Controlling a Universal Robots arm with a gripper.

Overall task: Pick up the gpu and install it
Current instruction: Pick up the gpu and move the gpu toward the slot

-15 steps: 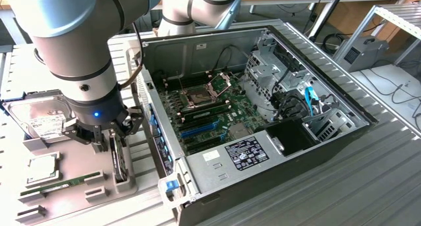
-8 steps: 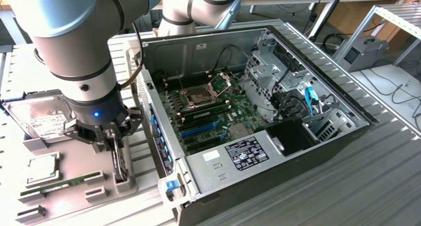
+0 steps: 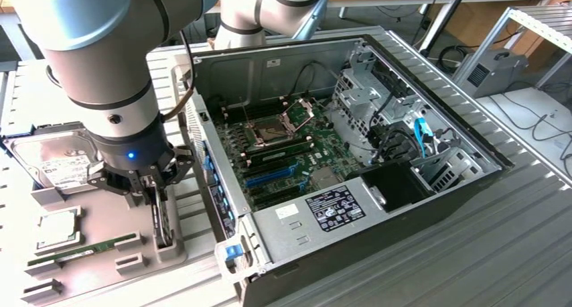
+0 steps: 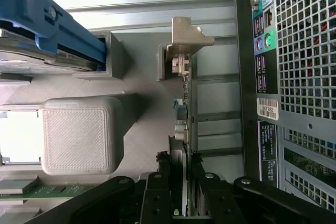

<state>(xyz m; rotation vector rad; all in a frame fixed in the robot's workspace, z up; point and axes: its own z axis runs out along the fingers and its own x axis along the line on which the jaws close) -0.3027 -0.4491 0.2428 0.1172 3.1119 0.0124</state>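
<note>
On the exterior view's left of the computer case (image 3: 376, 253), far from it, a silver hard drive (image 3: 55, 161) lies on the grey tray (image 3: 94, 272). A thin green memory stick (image 3: 85, 249) lies a bit closer to the case. Closer again, on the tray's edge just beside the case, the gpu (image 3: 165, 220) stands on its thin edge in a grey holder (image 3: 167, 249). The pincer (image 3: 145, 190) is right on top of it. From the wrist view, the pincer (image 4: 181, 182) sits around one edge of the gpu (image 4: 186, 106), with the case's back wall (image 4: 304, 51) just beside. It is squeezing the card. I think we are at the pick-up step, since the card is in its holder and not in the case. I think a good lift calls for a tight, even hold and a straight pull up, so the card does not tip or catch. Inside the case, the blue slot (image 3: 268, 176) has no card in it.
</note>
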